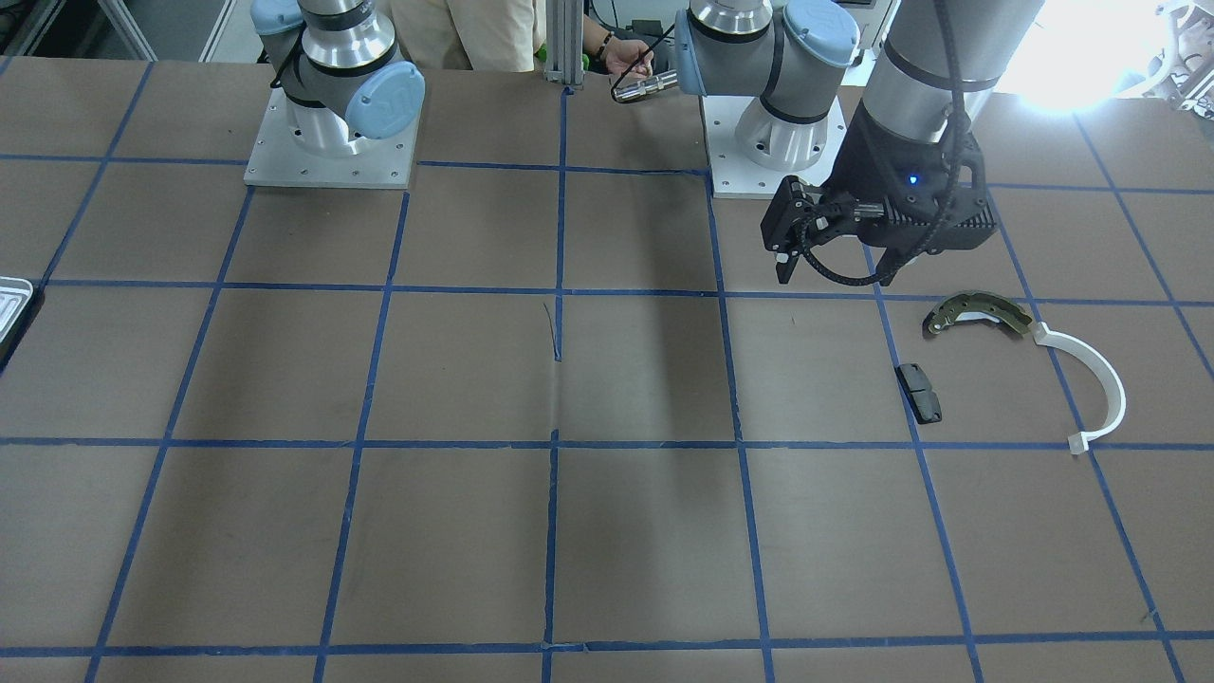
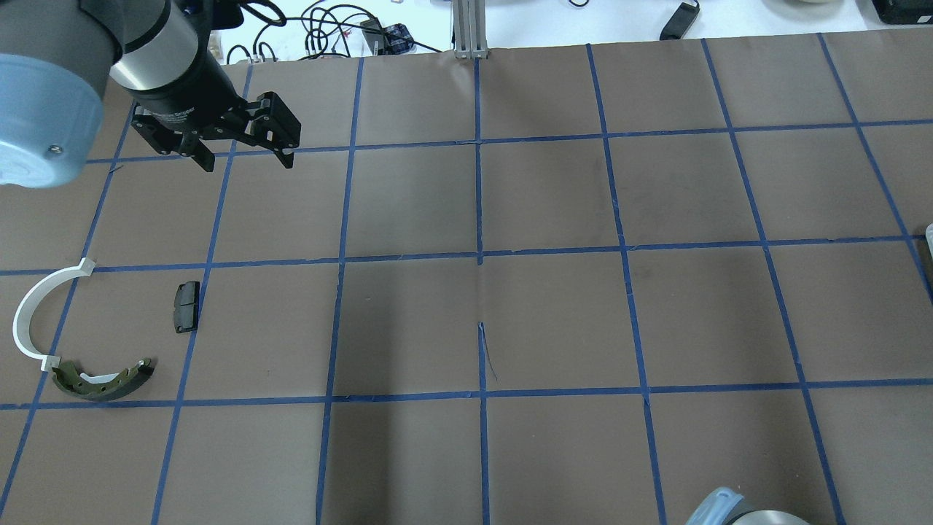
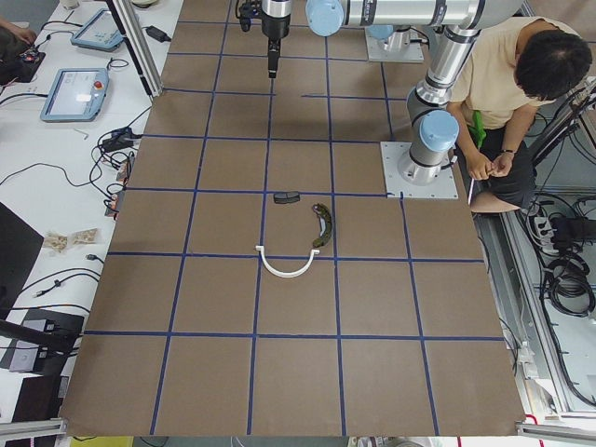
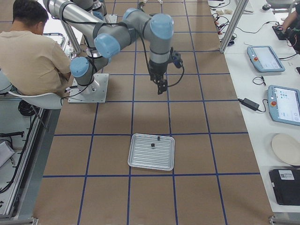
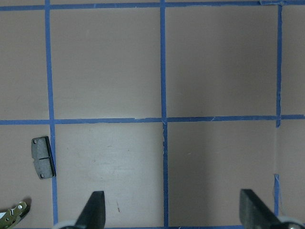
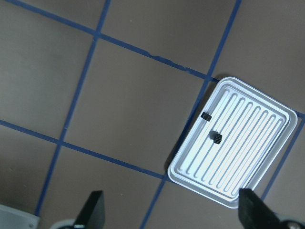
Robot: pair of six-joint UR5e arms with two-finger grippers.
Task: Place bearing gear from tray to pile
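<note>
The whitish ridged tray lies on the brown table, also seen in the exterior right view. A small black bearing gear sits on it, with another small black part near its rim. My right gripper is open and empty, high above the table beside the tray. The pile is the olive brake shoe, white half-ring and black pad. My left gripper is open and empty, hovering beyond the pile, the pad below it.
The arm bases stand on plates at the robot side. A person sits next to them. Tablets and cables lie on the side bench. Only the tray's corner shows in the front view.
</note>
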